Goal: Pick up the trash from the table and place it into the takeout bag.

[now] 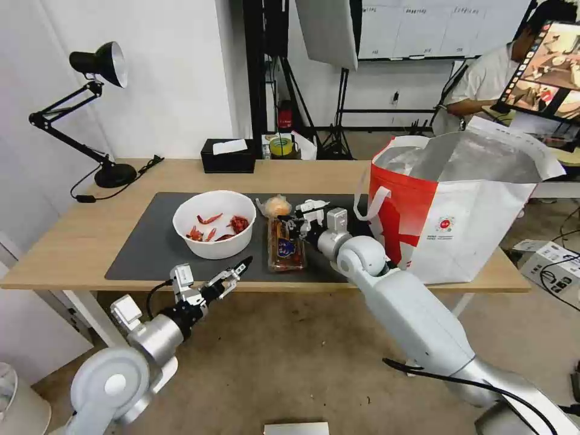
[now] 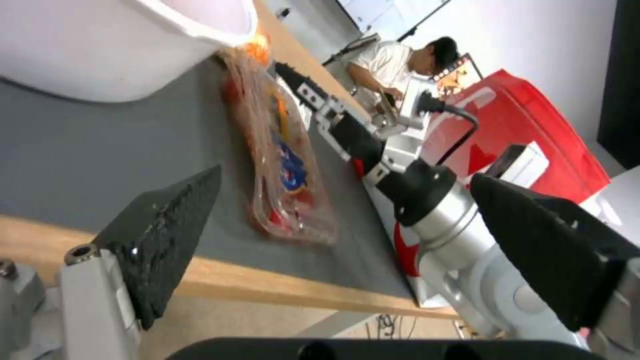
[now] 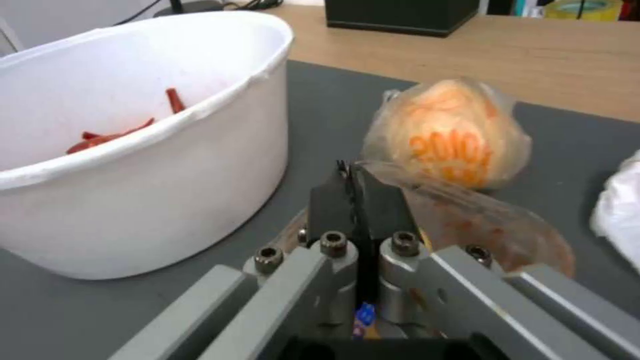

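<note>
On the table's (image 1: 78,241) dark grey mat (image 1: 145,241) stands a white round bowl (image 1: 213,223) with red scraps. Right of it lies a clear hinged plastic tray (image 1: 286,244) of cherry tomatoes, with a small clear bag of yellow-orange food (image 1: 277,206) behind it. My right gripper (image 1: 294,226) sits low over the tray's far end. In the right wrist view that gripper (image 3: 352,175) is shut on the tray's thin clear edge (image 3: 467,215), the food bag (image 3: 453,135) just beyond it and a crumpled white tissue (image 3: 617,210) beside it. The takeout bag (image 1: 459,211) stands open at the right. My left gripper (image 1: 238,270) hovers open off the table's front edge.
A black tissue box (image 1: 228,156) and a yellow roll of tape sit at the table's back edge. A black desk lamp (image 1: 96,121) stands at the back left with its cord on the wood. Small boxes (image 1: 556,260) lie on the floor at right.
</note>
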